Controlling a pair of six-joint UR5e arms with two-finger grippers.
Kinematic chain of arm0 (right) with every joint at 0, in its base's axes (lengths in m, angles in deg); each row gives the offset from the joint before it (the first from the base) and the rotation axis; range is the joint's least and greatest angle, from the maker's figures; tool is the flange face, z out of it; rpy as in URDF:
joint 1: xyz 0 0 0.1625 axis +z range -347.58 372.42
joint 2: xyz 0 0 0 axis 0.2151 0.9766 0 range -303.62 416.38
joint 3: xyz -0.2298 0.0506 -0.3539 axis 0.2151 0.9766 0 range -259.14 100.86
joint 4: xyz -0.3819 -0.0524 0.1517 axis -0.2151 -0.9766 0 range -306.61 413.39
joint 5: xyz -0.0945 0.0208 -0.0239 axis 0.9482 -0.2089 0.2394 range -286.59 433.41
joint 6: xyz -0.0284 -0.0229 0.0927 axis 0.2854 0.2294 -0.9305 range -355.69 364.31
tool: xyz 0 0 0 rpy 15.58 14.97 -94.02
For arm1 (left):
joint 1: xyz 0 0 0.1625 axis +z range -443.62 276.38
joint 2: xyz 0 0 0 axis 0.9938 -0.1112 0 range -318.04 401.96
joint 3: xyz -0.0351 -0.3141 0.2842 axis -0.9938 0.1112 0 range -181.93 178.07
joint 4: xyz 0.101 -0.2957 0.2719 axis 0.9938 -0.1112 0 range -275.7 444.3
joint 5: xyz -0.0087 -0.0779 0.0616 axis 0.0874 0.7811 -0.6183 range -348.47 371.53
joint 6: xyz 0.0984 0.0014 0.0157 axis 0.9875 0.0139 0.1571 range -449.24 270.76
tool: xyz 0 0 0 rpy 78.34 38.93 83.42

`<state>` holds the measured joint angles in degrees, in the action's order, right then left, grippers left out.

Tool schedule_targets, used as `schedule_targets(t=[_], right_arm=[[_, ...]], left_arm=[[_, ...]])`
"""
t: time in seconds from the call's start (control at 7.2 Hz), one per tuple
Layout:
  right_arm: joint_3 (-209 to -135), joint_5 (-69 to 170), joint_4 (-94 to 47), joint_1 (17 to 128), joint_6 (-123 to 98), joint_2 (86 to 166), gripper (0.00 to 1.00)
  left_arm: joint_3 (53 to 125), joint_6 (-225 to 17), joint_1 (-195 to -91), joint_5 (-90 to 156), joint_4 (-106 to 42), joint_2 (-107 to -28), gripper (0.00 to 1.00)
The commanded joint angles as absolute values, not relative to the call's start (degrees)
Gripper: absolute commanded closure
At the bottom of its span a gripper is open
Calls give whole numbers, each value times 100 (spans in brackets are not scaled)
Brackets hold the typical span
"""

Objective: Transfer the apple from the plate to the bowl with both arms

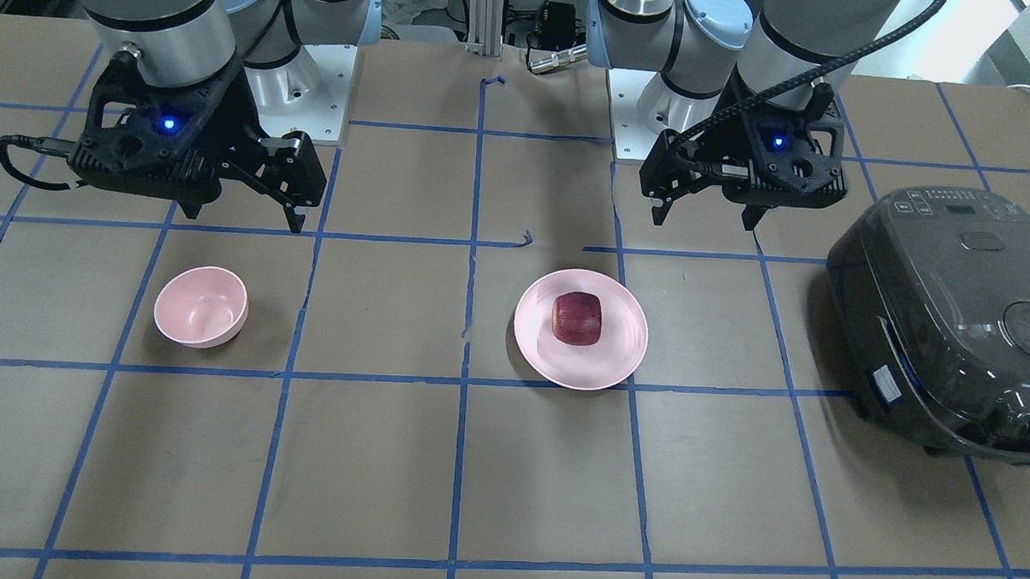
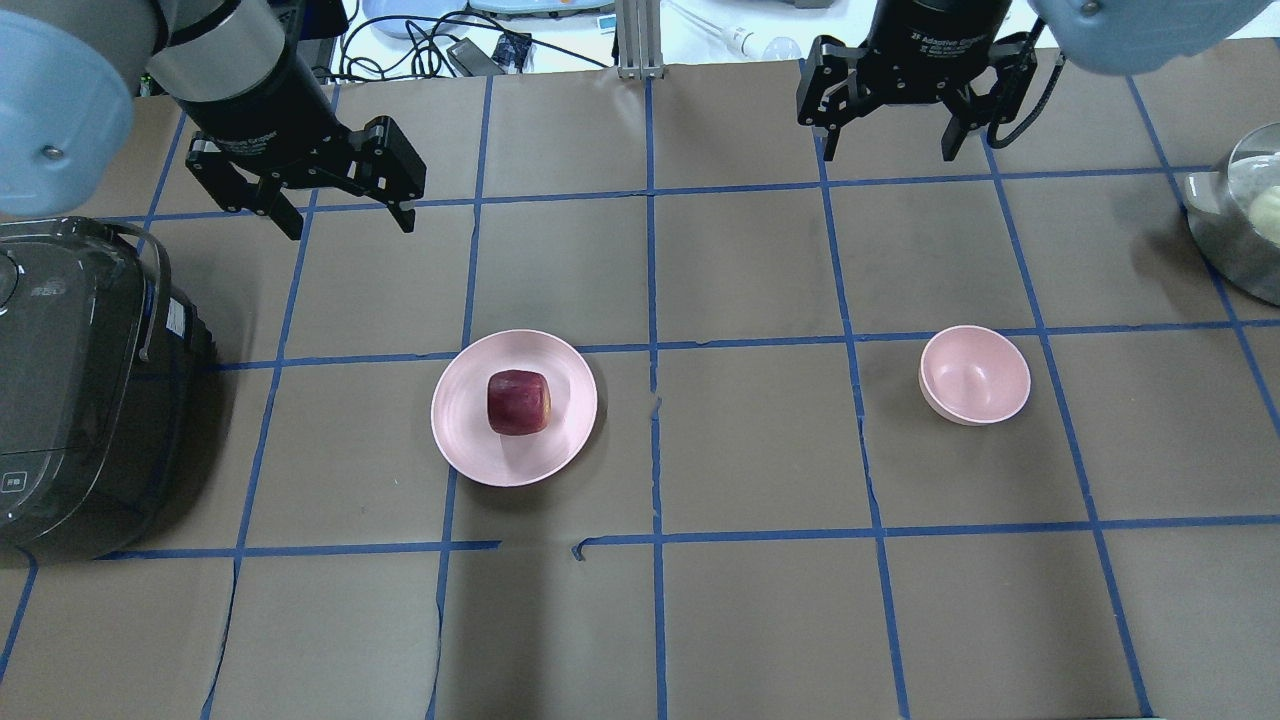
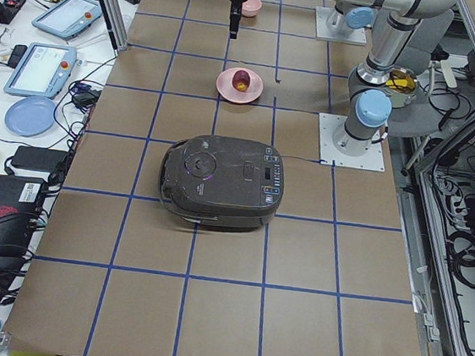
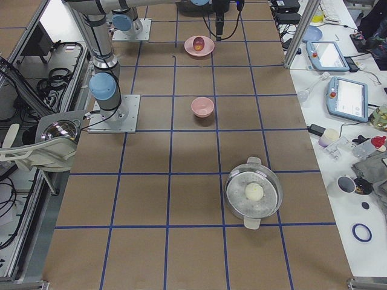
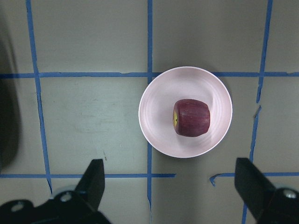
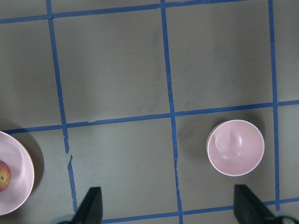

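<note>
The dark red apple (image 2: 518, 402) lies on the flat pink plate (image 2: 470, 440), left of the table's middle in the overhead view. The deep pink bowl (image 2: 974, 375) stands empty to the right. My left gripper (image 2: 350, 225) hangs open and empty above the table, beyond the plate and to its left. Its wrist view shows the apple (image 5: 191, 117) on the plate (image 5: 159, 130) ahead of the open fingers (image 5: 93, 179). My right gripper (image 2: 890, 150) hangs open and empty beyond the bowl. Its wrist view shows the bowl (image 6: 235, 147) and the plate's edge (image 6: 18, 186).
A dark grey rice cooker (image 2: 70, 400) stands at the left edge of the table, near the plate. A metal pot (image 2: 1240, 220) holding a pale round thing sits at the far right edge. Blue tape lines grid the brown tabletop.
</note>
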<state>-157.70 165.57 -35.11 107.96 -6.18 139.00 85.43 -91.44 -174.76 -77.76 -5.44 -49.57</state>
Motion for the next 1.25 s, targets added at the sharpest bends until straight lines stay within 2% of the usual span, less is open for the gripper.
schedule_targets(t=[0.0, 0.69, 0.97, 1.11], right_arm=[[-15763, 16561, -3511, 10796, -615, 13891, 0], [-15780, 16596, -3555, 10718, -119, 13865, 0], [-15981, 16631, -3573, 9905, 945, 13794, 0], [-16182, 16570, -3564, 9256, 1576, 13803, 0]], left_arm=[[8543, -9144, -17476, -7776, -544, -4953, 0], [8639, -9519, -17485, -7715, -422, -5180, 0], [8954, -9705, -17580, -7706, -211, -5418, 0], [9374, -9750, -17877, -7741, 399, -5497, 0]])
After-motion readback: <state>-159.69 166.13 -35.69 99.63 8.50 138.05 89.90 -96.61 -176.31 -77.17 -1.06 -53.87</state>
